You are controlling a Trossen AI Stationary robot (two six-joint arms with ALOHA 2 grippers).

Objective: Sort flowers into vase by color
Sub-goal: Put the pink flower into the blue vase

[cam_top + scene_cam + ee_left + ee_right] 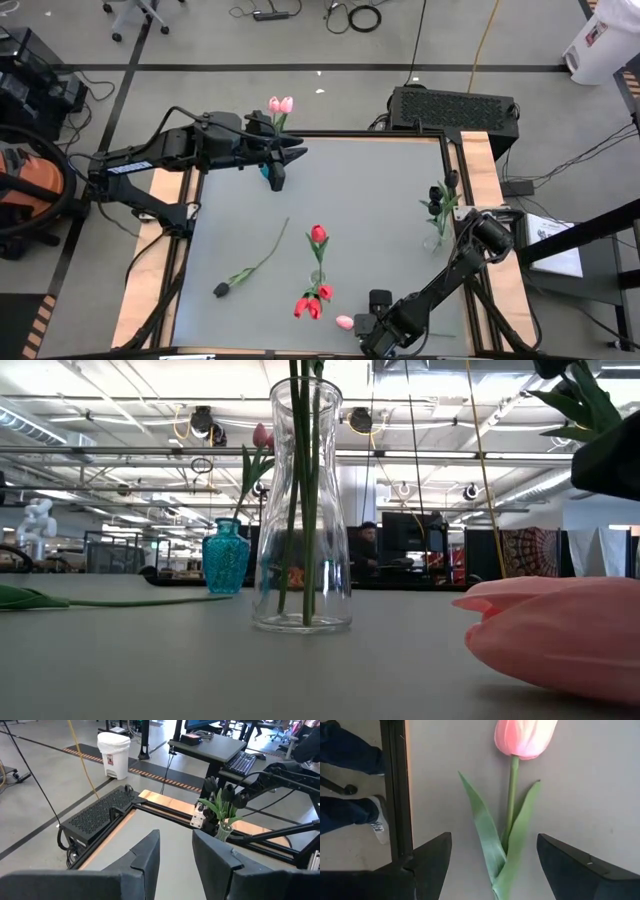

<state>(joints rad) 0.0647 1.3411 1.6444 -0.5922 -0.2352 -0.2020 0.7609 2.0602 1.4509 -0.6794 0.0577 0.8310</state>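
The left claw [283, 165] hangs empty over the bench's [380, 220] far left part, fingers narrowly parted, near the teal vase [226, 556] holding pink tulips [281, 104]. At the near edge the right claw [492, 857] is spread wide, straddling the leaves of a pink tulip [512, 780] lying flat between its fingers

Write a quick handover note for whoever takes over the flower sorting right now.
Left gripper: open, empty, raised near the far edge by the teal vase holding pink tulips.
Right gripper: open, over the pink tulip lying at the near edge, not yet gripped.
Done: red tulips in the clear vase; black tulips in the right-side vase.
Left: this pink tulip; a black tulip lying on the table.
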